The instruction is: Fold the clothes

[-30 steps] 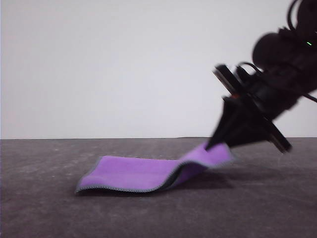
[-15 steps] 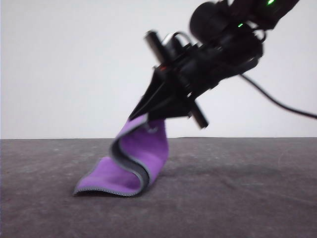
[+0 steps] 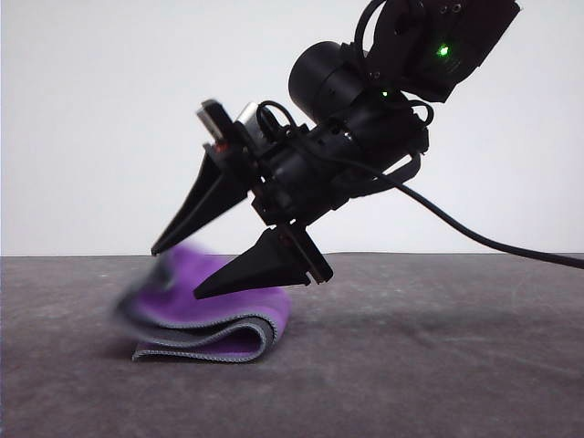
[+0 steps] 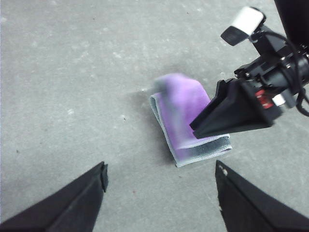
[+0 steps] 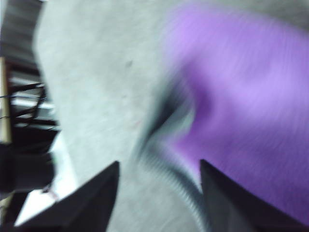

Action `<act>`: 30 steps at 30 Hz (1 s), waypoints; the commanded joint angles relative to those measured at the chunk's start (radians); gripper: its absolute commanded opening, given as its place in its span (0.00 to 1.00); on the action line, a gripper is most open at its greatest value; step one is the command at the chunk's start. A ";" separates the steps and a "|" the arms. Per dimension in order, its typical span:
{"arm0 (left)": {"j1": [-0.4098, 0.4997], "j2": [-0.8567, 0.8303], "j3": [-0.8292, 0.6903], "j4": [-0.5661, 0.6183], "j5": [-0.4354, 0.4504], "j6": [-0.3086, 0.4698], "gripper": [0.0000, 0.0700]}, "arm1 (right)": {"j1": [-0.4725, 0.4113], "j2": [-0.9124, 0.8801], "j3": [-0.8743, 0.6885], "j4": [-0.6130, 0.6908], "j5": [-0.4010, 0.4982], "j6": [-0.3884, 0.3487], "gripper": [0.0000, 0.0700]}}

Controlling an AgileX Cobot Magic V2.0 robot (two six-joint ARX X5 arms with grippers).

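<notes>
The clothes [image 3: 228, 333] are one small cloth lying on the table, doubled over on itself, purple face up with grey stitched edging. Its top flap is blurred at the left end. My right gripper [image 3: 175, 273] hovers just above that end, tilted down to the left, open with nothing between its fingers. In the right wrist view the purple cloth [image 5: 241, 111] sits blurred past the spread right gripper [image 5: 159, 164]. In the left wrist view the folded cloth [image 4: 186, 121] lies a little way beyond my open left gripper [image 4: 161, 168], with the right arm's finger [image 4: 227, 113] over it.
The grey table [image 3: 438, 365] stretches bare around the cloth, with a plain white wall behind. A black cable [image 3: 493, 245] trails from the right arm toward the right edge.
My right gripper carried the cloth's right edge up and over to the left, then let it go. The flap has dropped onto the lower half, and the jaws stand open.
</notes>
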 commanded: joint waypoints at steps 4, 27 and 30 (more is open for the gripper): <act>-0.005 0.004 0.013 0.007 -0.002 0.002 0.62 | -0.018 -0.107 0.021 -0.075 0.030 -0.076 0.53; -0.005 0.005 0.013 0.011 -0.002 -0.001 0.61 | -0.311 -0.853 -0.448 -0.186 0.434 -0.403 0.46; -0.005 0.005 0.013 0.011 -0.002 -0.001 0.61 | -0.325 -0.917 -0.525 -0.119 0.507 -0.402 0.46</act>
